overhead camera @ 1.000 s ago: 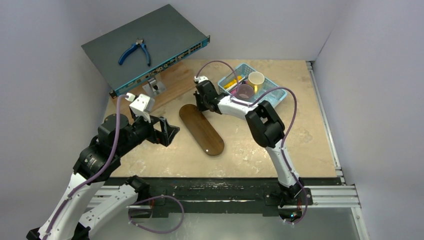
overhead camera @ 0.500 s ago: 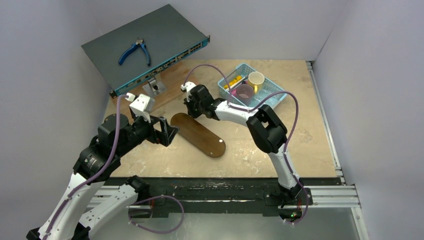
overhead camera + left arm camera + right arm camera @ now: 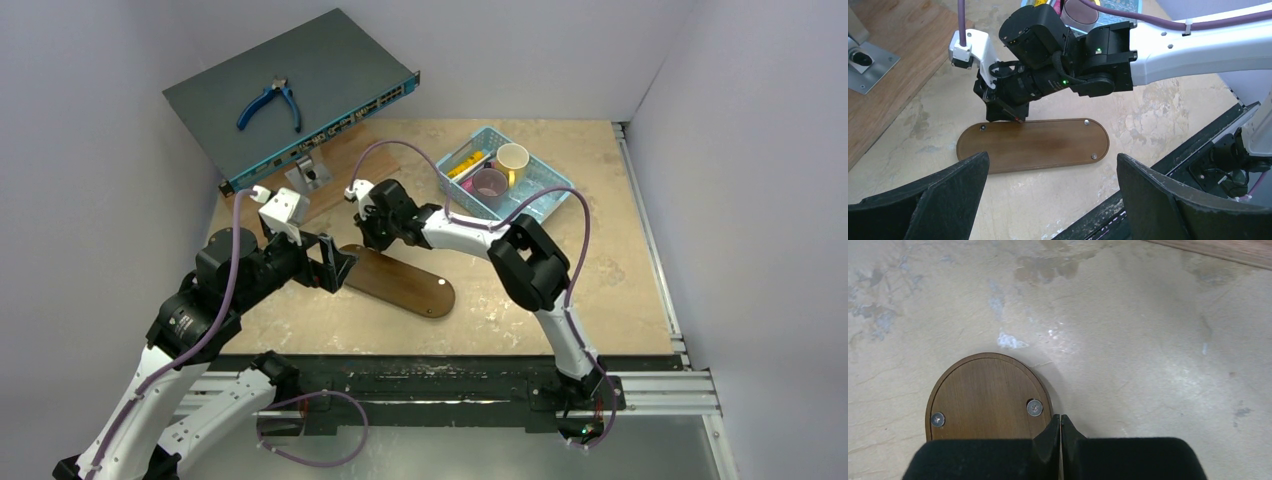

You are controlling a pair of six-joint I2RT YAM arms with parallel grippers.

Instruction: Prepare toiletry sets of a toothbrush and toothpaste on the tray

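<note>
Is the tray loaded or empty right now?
Empty. The tray lies flat, its visible brown top bare except for small screws; the right gripper, jaws shut, sits at its edge.

My left arm (image 3: pixel 140 385) and right arm (image 3: pixel 560 325) are white shells with black joints, a purple cable (image 3: pixel 961 12) looping along each; my pincer fingers (image 3: pixel 938 200) are matte black wedges.
</note>
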